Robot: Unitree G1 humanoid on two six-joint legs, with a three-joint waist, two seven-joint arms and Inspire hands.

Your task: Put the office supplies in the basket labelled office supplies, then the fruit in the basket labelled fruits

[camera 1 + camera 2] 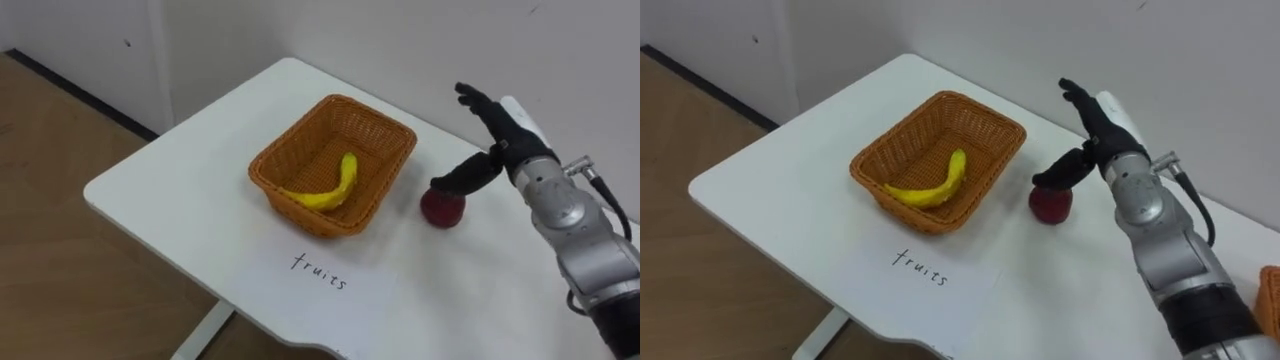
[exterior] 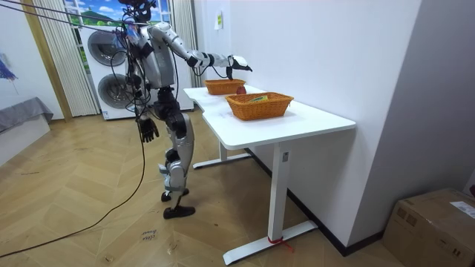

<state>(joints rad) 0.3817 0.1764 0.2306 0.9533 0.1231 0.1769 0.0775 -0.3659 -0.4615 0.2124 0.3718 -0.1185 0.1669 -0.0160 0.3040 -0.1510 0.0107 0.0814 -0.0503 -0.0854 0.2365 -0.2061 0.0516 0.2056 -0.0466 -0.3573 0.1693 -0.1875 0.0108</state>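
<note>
A woven orange basket (image 1: 372,132) stands on the white table (image 1: 180,175) with a yellow banana (image 1: 330,190) lying in it. Just right of the basket a red apple (image 1: 442,209) rests on the tabletop. My right hand (image 1: 497,130) hovers over the apple with its fingers straight and pointing away from me. Its thumb reaches down above the apple's top, so the hand is open. In the room view I stand at the table's far end with the right arm stretched over it. My left hand (image 2: 148,130) hangs relaxed at my side.
A paper label (image 1: 320,272) lies in front of the basket near the table's front edge. A second orange basket (image 2: 260,106) with some items stands further along the table. A white wall runs close behind the table. Wooden floor lies to the left.
</note>
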